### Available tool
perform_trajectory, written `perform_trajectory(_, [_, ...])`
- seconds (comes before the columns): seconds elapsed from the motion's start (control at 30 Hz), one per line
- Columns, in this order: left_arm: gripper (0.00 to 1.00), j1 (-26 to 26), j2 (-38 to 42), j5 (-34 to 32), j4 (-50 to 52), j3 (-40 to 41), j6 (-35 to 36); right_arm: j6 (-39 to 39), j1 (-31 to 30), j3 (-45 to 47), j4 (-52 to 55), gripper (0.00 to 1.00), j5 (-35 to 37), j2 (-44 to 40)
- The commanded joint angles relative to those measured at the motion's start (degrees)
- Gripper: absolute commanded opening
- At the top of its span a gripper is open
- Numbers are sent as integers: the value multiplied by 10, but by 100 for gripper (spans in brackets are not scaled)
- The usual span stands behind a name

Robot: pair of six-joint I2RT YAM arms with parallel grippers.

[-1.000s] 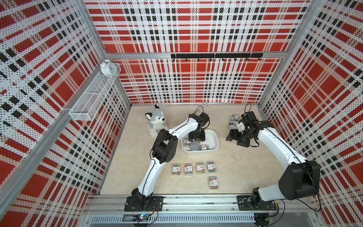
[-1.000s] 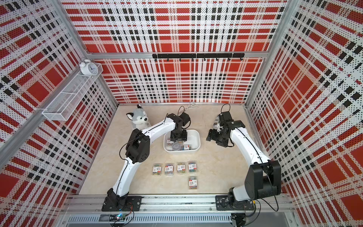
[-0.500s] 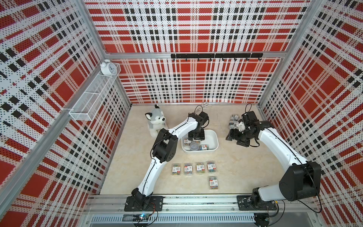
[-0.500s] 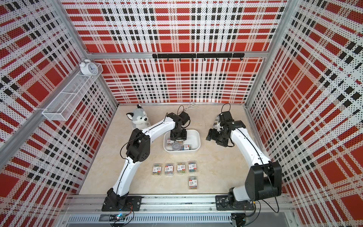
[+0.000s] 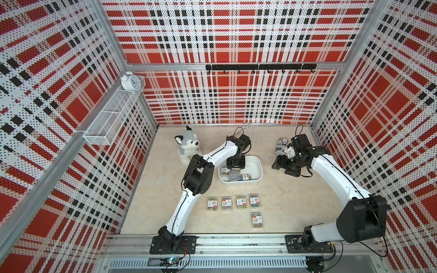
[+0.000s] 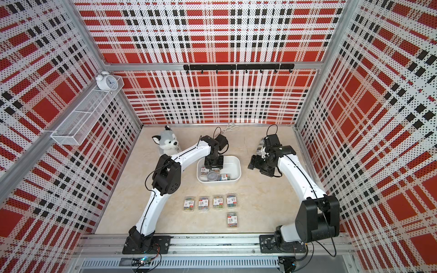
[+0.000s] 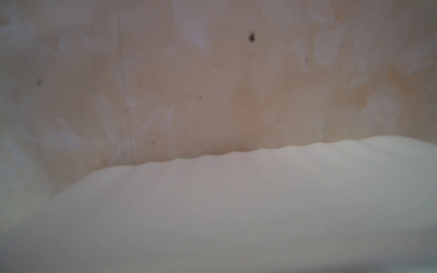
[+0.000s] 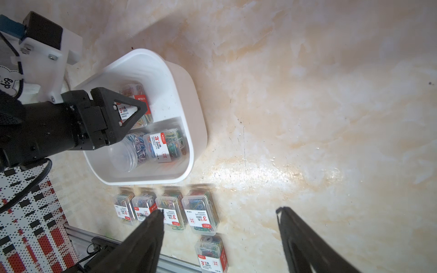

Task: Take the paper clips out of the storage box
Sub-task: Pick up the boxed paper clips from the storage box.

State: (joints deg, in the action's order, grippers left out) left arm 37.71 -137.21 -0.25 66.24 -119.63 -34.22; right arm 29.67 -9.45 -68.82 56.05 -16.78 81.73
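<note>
The white storage box [image 5: 260, 165] [image 6: 238, 165] stands mid-table. My left gripper [image 5: 234, 166] [image 6: 214, 165] points straight down into it. In the right wrist view its black fingers [image 8: 128, 111] are shut on a clear paper clip case [image 8: 142, 104]. Another case [image 8: 165, 146] and a round clear tub [image 8: 125, 153] lie in the box [image 8: 198, 132]. Several more cases [image 5: 241, 202] [image 8: 201, 212] lie in a row on the table, with one [image 5: 257, 219] nearer the front. My right gripper [image 5: 275, 164] [image 8: 221, 211] hangs open and empty right of the box. The left wrist view is a blur of white box wall [image 7: 236, 212].
A plush dog [image 5: 188, 146] sits left of the box at the back. A black-and-white printed cylinder [image 5: 281, 146] lies behind my right gripper. Scissors [image 5: 248, 127] rest against the back wall. A wire basket [image 5: 113, 118] with an alarm clock [image 5: 129, 81] hangs on the left wall.
My left gripper's jaws have closed inside the box. The right arm has not moved.
</note>
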Motion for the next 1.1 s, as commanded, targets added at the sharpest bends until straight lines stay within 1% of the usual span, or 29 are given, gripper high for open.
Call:
perform_trajectory(0.0, [49, 4, -1, -1, 5, -17, 3, 0, 7, 3, -5, 81, -4, -10])
perform_trajectory(0.3, [49, 10, 43, -5, 15, -47, -4, 1, 7, -4, -4, 81, -9, 1])
perform_trajectory(0.43, [49, 9, 54, 8, 16, -47, -11, 2, 7, -6, -5, 81, -12, 7])
perform_trajectory(0.63, [49, 13, 12, 16, 16, -55, -16, 2, 6, -12, -7, 81, -23, 18])
perform_trajectory(0.83, [50, 12, -26, 1, 16, -51, -22, 3, 7, -13, -8, 81, -26, 20])
perform_trajectory(1.07, [59, 12, -52, -4, 25, -50, -19, 3, 7, -13, -10, 81, -27, 23])
